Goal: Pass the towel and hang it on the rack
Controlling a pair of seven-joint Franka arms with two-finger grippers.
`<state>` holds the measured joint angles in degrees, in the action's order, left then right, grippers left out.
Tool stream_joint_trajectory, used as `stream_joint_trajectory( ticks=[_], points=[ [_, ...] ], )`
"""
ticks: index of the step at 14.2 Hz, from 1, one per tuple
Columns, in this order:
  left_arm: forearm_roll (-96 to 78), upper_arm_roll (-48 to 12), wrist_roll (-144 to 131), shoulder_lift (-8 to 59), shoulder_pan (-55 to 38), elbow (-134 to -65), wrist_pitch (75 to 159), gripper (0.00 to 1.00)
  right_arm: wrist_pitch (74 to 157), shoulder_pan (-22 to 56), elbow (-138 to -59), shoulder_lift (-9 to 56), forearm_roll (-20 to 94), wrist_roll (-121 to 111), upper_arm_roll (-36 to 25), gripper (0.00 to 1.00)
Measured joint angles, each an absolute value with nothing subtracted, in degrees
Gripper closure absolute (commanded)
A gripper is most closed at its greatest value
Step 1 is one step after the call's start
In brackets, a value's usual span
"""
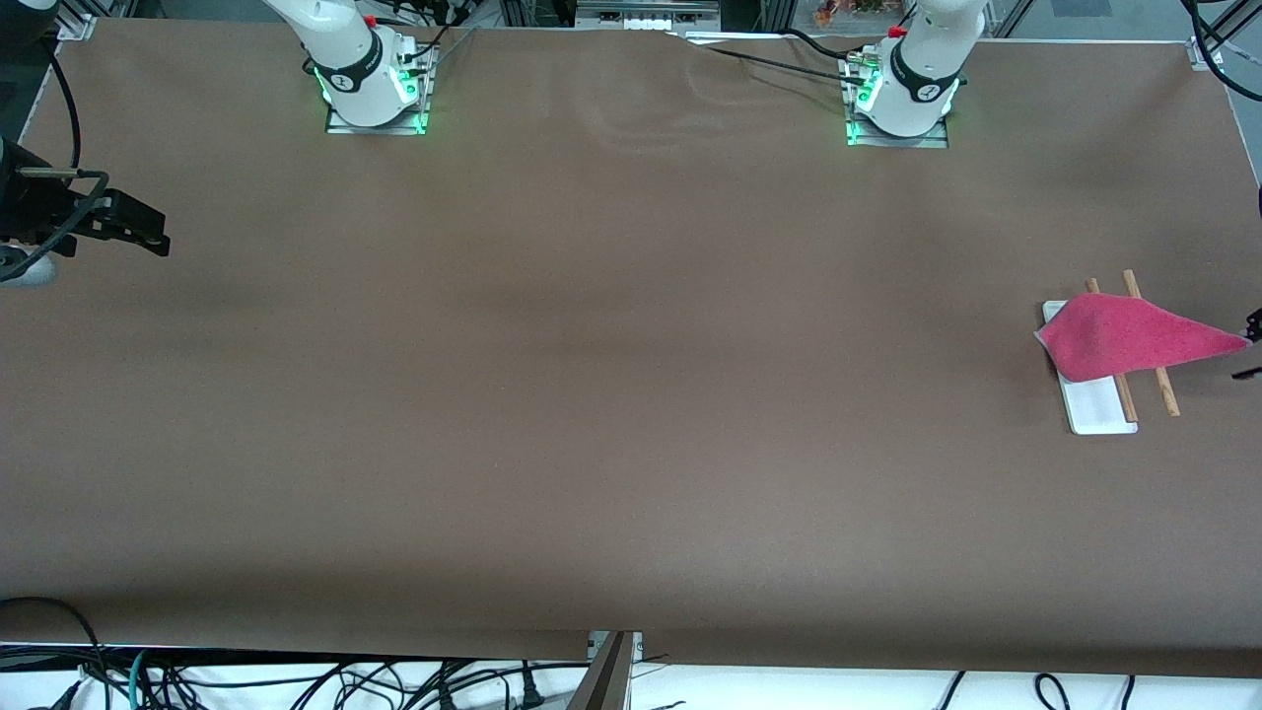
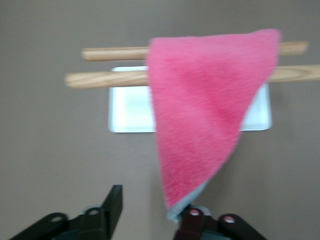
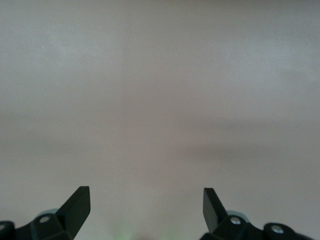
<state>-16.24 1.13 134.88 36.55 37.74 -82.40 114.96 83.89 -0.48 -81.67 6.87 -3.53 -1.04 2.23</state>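
The pink towel [image 1: 1124,335] hangs over the two wooden rods of the rack [image 1: 1169,392], above the rack's white base [image 1: 1099,406], near the left arm's end of the table. One corner of the towel stretches out to my left gripper [image 1: 1250,347]. In the left wrist view the towel [image 2: 200,110] drapes over both rods [image 2: 105,79]. Its grey-trimmed tip lies against one finger [image 2: 192,220] of my left gripper [image 2: 152,206], whose jaws stand wide apart. My right gripper [image 1: 148,235] waits open and empty over the right arm's end of the table; its wrist view [image 3: 145,200] shows only bare tabletop.
The brown table [image 1: 592,394] carries only the rack. The robot bases [image 1: 375,79] stand along the table's edge farthest from the front camera. Cables hang below the edge nearest the front camera.
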Motion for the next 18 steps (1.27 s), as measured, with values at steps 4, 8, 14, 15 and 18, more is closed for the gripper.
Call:
stream_joint_trajectory(
  ticks=[4, 8, 14, 15, 18],
  points=[
    [-16.2, 1.1, 134.9, 33.3, 36.8, -81.4, 116.0, 0.00, 83.9, -0.5, -81.7, 6.9, -3.3, -1.0, 2.2, 0.00],
    [-16.2, 0.0, 132.4, 31.8, 36.9, -81.5, 115.3, 0.00, 84.0, -0.5, -81.7, 7.0, -3.3, -1.0, 2.2, 0.00],
    [-14.2, -1.7, 99.4, 20.8, 28.9, -86.2, 107.1, 0.00, 84.1, -0.5, -81.7, 7.0, -3.3, -1.0, 2.2, 0.00],
    [-11.6, -1.8, 91.7, 17.8, 25.9, -87.9, 106.3, 0.00, 84.1, -0.5, -81.7, 7.0, -3.3, -1.1, 2.2, 0.00],
    [-5.4, -1.8, 67.4, 8.6, 15.8, -92.2, 100.5, 0.00, 84.1, -0.5, -81.7, 7.0, -3.3, -1.2, 2.2, 0.00]
  ],
)
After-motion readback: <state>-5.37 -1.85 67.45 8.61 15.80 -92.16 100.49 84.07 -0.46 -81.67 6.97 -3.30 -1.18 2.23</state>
